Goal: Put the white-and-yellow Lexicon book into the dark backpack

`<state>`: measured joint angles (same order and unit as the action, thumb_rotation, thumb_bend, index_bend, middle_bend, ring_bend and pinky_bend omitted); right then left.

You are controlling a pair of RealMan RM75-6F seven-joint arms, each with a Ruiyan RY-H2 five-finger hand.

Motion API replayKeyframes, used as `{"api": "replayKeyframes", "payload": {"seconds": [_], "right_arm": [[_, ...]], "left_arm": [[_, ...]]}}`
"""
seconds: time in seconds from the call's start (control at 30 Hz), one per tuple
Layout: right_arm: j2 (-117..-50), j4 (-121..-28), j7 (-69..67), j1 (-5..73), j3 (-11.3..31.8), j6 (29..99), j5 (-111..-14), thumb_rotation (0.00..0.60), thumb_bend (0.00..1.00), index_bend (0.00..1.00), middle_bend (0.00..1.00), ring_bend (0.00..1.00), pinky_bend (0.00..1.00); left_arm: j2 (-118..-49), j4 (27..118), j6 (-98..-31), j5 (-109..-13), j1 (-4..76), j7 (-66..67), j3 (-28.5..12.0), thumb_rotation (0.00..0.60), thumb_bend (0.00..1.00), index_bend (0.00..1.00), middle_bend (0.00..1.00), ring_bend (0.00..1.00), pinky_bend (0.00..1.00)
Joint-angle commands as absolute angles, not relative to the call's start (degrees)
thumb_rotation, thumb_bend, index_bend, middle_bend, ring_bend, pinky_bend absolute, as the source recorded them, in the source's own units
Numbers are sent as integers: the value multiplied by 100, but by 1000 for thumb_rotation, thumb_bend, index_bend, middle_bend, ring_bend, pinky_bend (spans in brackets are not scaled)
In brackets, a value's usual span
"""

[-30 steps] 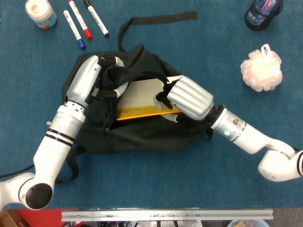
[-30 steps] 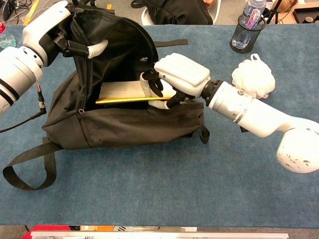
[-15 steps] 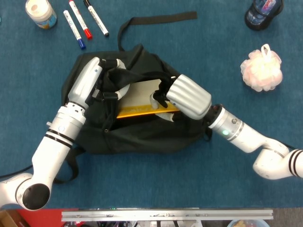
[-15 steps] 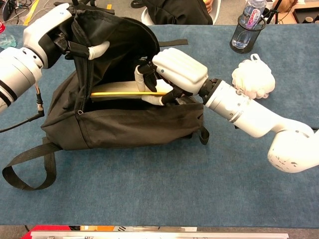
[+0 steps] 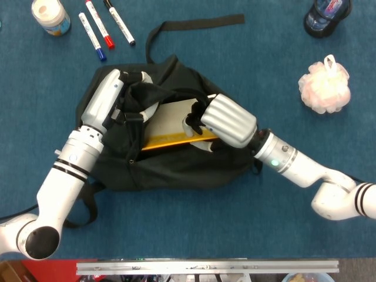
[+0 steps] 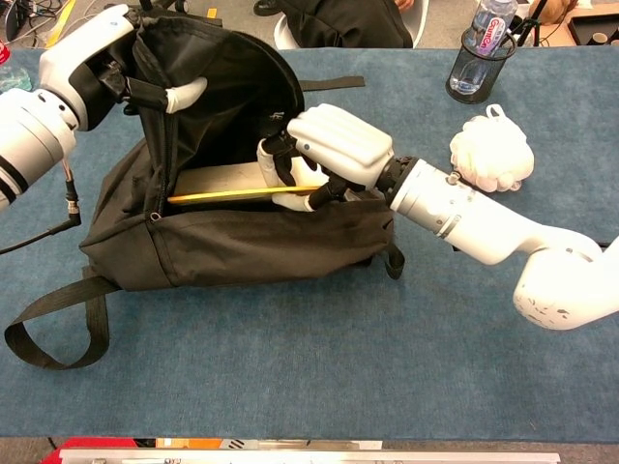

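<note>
Right hand [image 6: 329,155] gripped the near end of the flat white-and-yellow Lexicon book [image 5: 170,126], fingers [image 6: 269,162] curled over its top face and thumb under its yellow edge. The book lay roughly level, most of its length already inside the mouth of the dark fabric backpack [image 6: 242,246], which sat left of centre on the blue tabletop [image 6: 319,387]. The hold looked chosen to keep the book flat so it could slide in edge-first under the raised flap.

Left hand [image 6: 102,58] pinched the upper rim of the backpack's opening and held it lifted; judged, this kept the mouth wide so the book would not snag on the zipper. Its grip on the fabric was plain in the chest view, less so from the head view.

Task judged well along, the book partly in but not released.

Elsewhere: a pale pink mesh bath sponge [image 5: 324,84] near the right edge, a clear water bottle in a dark holder [image 6: 481,53] at the far right corner, three marker pens [image 5: 106,24] and a small white jar [image 5: 50,14] at the far left corner.
</note>
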<state>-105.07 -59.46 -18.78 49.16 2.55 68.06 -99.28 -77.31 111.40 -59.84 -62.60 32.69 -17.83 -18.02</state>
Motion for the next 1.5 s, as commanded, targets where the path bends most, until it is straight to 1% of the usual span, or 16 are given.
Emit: {"api": "replayKeyframes", "payload": {"seconds": [0.03,0.13,0.23,0.33,0.43,0.57,0.87,0.97,1.07,1.1,1.17,1.23,1.27,1.3,1.4,1.5], "right_arm": [[-10330,-6146,-1798,4935,191,6633,-9866,600,404,570,565,391,514],[-10179,-6322,-1664,4938,159,6525,-9833,600,403,433,492,318,436],[-9981,-6559,-1490,4933,126,6399,-9785,600,401,321,408,257,370],[-9694,-6892,-1256,4936,68,6198,-9726,600,402,238,312,189,307],[-9445,-7207,-1046,4921,29,6011,-9628,600,403,170,264,142,263],[-9181,-7557,-895,4843,16,5919,-9484,600,404,121,241,120,240],[-8676,-8083,-924,4636,-141,6016,-9504,600,403,120,245,118,239],[-8592,-8142,-912,4549,-179,6142,-9559,600,403,179,279,118,238],[-8544,-8142,-892,4481,-209,6237,-9605,600,403,292,331,136,252],[-8528,-8125,-869,4437,-229,6287,-9622,600,403,364,362,163,270],[-8532,-8056,-816,4346,-256,6342,-9598,600,403,475,417,215,302],[-8570,-8003,-814,4292,-272,6346,-9572,600,402,608,498,297,352],[-8581,-7982,-815,4278,-285,6332,-9571,600,402,636,517,316,365],[-8594,-7960,-822,4259,-302,6319,-9570,600,402,674,545,346,385],[-8592,-7907,-809,4204,-327,6359,-9602,600,402,703,576,382,412],[-8541,-7905,-858,4146,-340,6450,-9652,600,402,706,581,396,451]], "left_arm": [[-7720,11131,-5994,-6276,3266,-1777,-1799,600,602,274,472,610,927],[-7719,11125,-6000,-6284,3265,-1786,-1799,600,602,269,457,585,910],[-7710,11125,-5996,-6287,3264,-1785,-1789,600,602,262,447,574,905],[-7674,11153,-5977,-6336,3261,-1769,-1756,600,589,252,442,573,905],[-7649,11199,-5982,-6400,3248,-1781,-1735,600,544,232,433,564,900],[-7575,11244,-5989,-6449,3222,-1820,-1726,600,512,208,423,549,890],[-7400,11272,-5907,-6482,3157,-1997,-1679,600,512,190,412,535,883],[-7372,11283,-5867,-6507,3154,-2005,-1640,600,511,184,405,527,877],[-7364,11290,-5837,-6529,3158,-1981,-1599,600,512,182,398,509,875],[-7355,11298,-5801,-6540,3165,-1968,-1569,600,512,180,393,494,868],[-7351,11306,-5701,-6542,3195,-1956,-1515,600,512,176,384,468,845],[-7358,11312,-5645,-6544,3217,-1950,-1485,600,511,174,376,444,816],[-7356,11318,-5616,-6545,3226,-1951,-1471,600,511,173,373,436,802],[-7342,11327,-5563,-6546,3242,-1951,-1451,600,512,169,366,417,766],[-7286,11349,-5423,-6543,3285,-1956,-1408,600,511,146,339,357,649],[-7239,11367,-5272,-6524,3335,-1974,-1369,600,512,129,311,310,568]]}}
